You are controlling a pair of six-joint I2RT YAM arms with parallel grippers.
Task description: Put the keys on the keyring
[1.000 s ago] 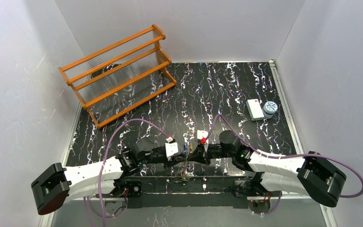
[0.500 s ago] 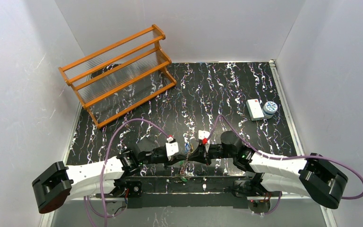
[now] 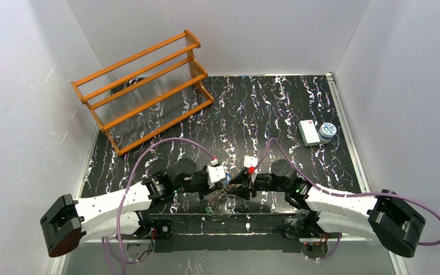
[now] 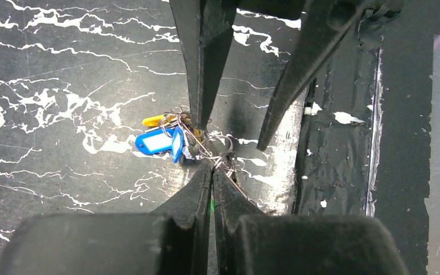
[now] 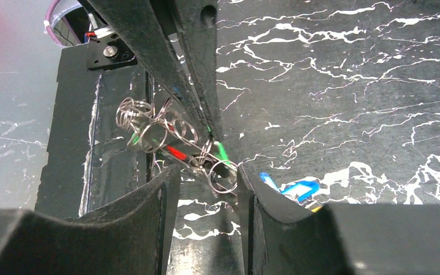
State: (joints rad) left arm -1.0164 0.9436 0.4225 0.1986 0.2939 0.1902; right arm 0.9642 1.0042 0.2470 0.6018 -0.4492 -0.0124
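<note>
Left gripper is pinching fully shut on the wire tangle low over the table, near its front edge, and thin wire is running out from between the two tips. Right gripper is facing it tip to tip with its jaws partly apart, straddling one small ring without pressing on it.

Around that meeting point the keys are bunched together. The blue tag and yellow tag are lying to the far side. The green tag, red tag and a bare silver key are sitting toward the black base strip. We are not managing to tell the keyring apart from the smaller split rings in the tangle, so we are treating the whole knot as one thing.

We are judging the step as a handover of grip — one arm anchors the bunch while the other takes a single ring to thread. To do it well, we are thinking the left pinch should stay firm and unmoving. The right jaws should close only once a single loop, not two overlapping ones, sits squarely between the pads. Any pull should be short and along the wire, since a sideways tug is likely to slip thin wire out of either pinch.
</note>
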